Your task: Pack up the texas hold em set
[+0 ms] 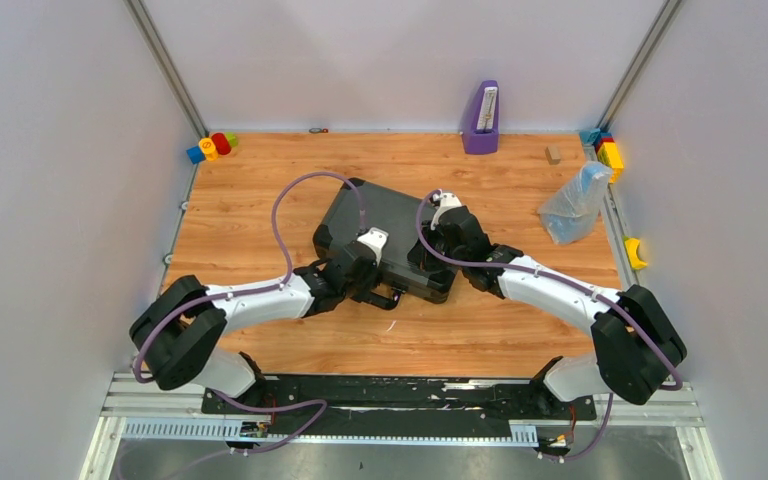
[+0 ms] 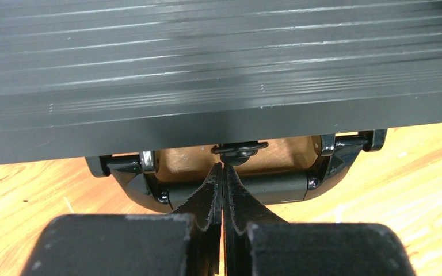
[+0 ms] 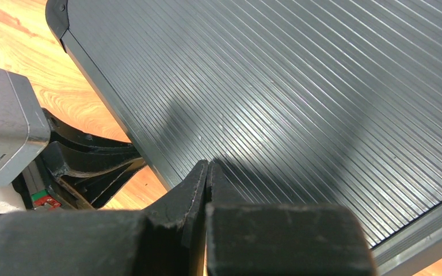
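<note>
The black ribbed case (image 1: 385, 232) lies closed and flat on the wooden table, its handle (image 1: 392, 296) at the near edge. My left gripper (image 1: 378, 287) is shut and empty, its tips at the latch (image 2: 240, 150) above the handle (image 2: 242, 185) in the left wrist view, where the gripper (image 2: 223, 168) points at the case's front edge. My right gripper (image 1: 430, 262) is shut and rests with its tips on the ribbed lid (image 3: 299, 98); it shows in the right wrist view (image 3: 208, 165). Chips, decks, button and die are hidden.
A purple upright holder (image 1: 482, 120) stands at the back wall. Colourful toy blocks sit at the back left (image 1: 212, 146) and back right (image 1: 608, 150). A clear plastic bag (image 1: 575, 205) lies right of the case, a small wooden block (image 1: 553, 153) behind it, a yellow piece (image 1: 636, 252) at the right edge.
</note>
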